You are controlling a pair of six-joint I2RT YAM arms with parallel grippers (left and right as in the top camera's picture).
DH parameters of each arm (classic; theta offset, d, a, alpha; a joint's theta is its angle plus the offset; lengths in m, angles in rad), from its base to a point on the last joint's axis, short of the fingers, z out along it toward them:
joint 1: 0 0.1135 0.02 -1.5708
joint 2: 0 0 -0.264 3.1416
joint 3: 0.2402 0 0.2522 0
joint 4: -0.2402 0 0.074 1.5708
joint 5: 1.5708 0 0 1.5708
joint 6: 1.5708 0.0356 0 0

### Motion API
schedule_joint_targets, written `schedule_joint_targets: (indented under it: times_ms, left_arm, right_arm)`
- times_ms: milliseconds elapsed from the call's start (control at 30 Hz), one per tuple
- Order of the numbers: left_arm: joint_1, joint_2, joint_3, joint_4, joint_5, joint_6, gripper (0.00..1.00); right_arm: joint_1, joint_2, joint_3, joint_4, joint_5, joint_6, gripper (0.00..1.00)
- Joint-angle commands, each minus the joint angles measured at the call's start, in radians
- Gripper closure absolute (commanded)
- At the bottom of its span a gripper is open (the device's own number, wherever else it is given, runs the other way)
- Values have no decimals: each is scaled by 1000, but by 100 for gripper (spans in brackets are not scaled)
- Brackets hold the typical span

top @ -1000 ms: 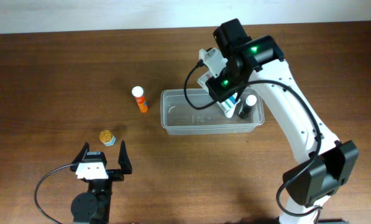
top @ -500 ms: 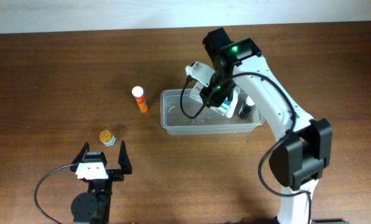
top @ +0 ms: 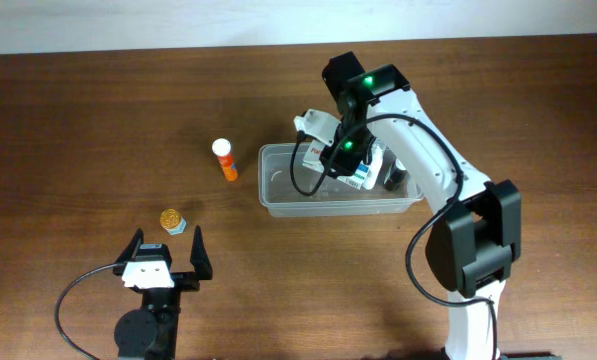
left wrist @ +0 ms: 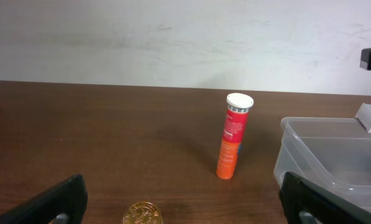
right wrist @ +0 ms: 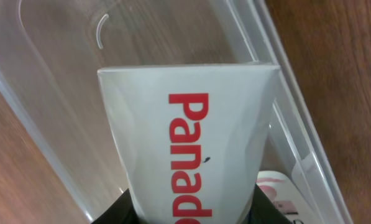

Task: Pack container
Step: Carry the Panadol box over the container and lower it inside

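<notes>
Overhead: my right gripper (top: 349, 160) hangs over the container (top: 278, 203), the clear tub standing on the brown table (top: 78, 120) a little right of centre. Its 2 fingers pinch a white box (top: 361, 172), held over the middle of the tub. A dark bottle (top: 396, 178) stands inside, at the tub's right end, with a white bottle between it and the box. My left gripper (top: 166, 243) hovers near the front edge, well apart from the tub, with its fingers spread wide and nothing between them. An orange tube (top: 225, 161) with a white cap stands on the wood to the left of the tub, near it but not touching. A small gold-topped jar (top: 171, 219) stands between the tube and my left gripper (closer to the gripper).

Left wrist: my 2 dark fingers (left wrist: 54, 202) frame the bottom corners, far apart. The tube is upright ahead of them, leaning slightly. The jar's gold top shows at the bottom edge, and the tub's rounded near corner fills the right side.

Right wrist: the box fills the middle, its red lettering reading "Panad" before the frame cuts it off. My fingers clamp it at the bottom edge. Behind it lie the tub's clear floor and wall. Something pink and white peeks out at the lower right (too blurred for me to tell what).
</notes>
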Motion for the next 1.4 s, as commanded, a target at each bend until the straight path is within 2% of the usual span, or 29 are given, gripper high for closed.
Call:
schedule_joint_targets:
  times_ms: [0,167,800,1167,1367]
  left_arm:
    - [5,-7,-3,-1,-11,15,1]
    - [5,-7,-3,-1,-11,15,0]
    - [5,-7,-3,-1,-11,15,1]
    - [5,-7,-3,-1,-11,15,0]
    - [5,-7,-3,-1,-11,15,1]
  right_arm:
    - [11,21,-5,3,-42,-87,67]
    - [11,22,-5,10,-99,-148,67]
    - [11,121,-11,69,-124,-147,66]
    - [11,125,-12,85,-124,-143,49]
    - [11,124,-3,82,-120,-114,48]
